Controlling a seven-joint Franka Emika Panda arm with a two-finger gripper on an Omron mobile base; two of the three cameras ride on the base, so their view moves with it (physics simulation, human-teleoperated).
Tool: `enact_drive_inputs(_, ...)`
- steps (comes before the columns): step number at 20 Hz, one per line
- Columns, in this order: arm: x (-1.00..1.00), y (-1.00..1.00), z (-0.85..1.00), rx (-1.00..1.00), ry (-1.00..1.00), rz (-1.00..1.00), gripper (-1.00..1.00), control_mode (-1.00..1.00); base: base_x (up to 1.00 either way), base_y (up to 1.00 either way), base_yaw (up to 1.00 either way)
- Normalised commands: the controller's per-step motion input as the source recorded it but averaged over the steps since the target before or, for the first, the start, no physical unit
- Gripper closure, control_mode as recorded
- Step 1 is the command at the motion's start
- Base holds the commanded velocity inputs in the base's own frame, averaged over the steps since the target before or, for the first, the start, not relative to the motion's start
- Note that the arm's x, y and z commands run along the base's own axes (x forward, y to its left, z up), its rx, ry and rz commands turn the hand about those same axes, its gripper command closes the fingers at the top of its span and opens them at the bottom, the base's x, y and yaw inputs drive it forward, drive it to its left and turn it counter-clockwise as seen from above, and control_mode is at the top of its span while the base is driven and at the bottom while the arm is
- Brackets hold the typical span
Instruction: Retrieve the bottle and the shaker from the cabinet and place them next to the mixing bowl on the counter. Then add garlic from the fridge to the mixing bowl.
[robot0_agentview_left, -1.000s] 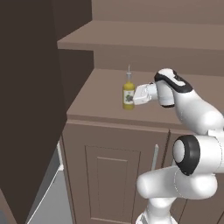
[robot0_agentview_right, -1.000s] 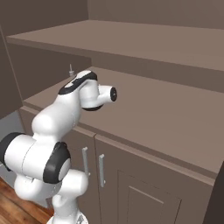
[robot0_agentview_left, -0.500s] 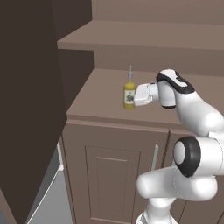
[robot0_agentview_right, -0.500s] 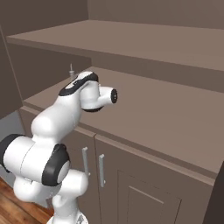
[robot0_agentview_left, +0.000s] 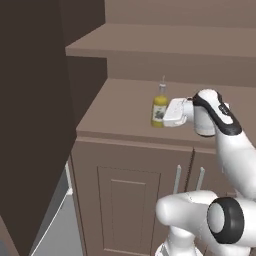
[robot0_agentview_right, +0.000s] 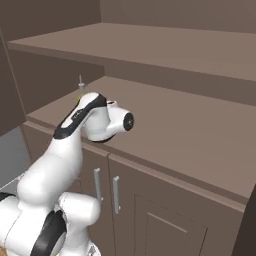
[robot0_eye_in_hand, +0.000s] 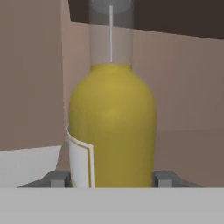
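The yellow bottle (robot0_agentview_left: 160, 109) with its thin grey spout stands upright on the lower shelf (robot0_agentview_left: 120, 112) of the open cabinet, near the shelf's front. My gripper (robot0_agentview_left: 168, 113) reaches in from the right and is shut on the bottle's body. In the hand view the bottle (robot0_eye_in_hand: 113, 127) sits between the two dark fingertips (robot0_eye_in_hand: 57, 179), which touch its sides; my gripper (robot0_eye_in_hand: 111, 180) holds it low down, and a white label edge shows at the left. From the right base view only the bottle's spout (robot0_agentview_right: 80, 83) peeks above my arm.
An upper shelf (robot0_agentview_left: 165, 40) overhangs the bottle closely. The dark open cabinet door (robot0_agentview_left: 35, 110) stands at the left. Below the shelf are closed doors with slim silver handles (robot0_agentview_left: 176, 180). The shelf stretches bare to the right (robot0_agentview_right: 190, 135).
The fingers have closed in onto the bottle. Hand and bottle have shifted slightly to the right, toward the shelf front.
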Motion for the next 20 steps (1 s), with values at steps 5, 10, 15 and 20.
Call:
enact_drive_inputs(5, -0.96, -0.21, 0.31, 0.0, -0.02, -0.19, 1.0, -1.0, 0.0, 0.0, 0.0)
enact_drive_inputs(10, -1.0, -0.32, 0.13, 0.0, 0.0, -0.23, 1.0, -1.0, 0.0, 0.0, 0.0)
enact_drive_inputs(15, -1.0, -0.19, 0.32, -0.03, 0.0, -0.2, 1.0, -1.0, 0.0, 0.0, 0.0)
enact_drive_inputs(20, -0.89, -0.04, 0.44, -0.1, 0.05, -0.15, 1.0, -1.0, 0.0, 0.0, 0.0)
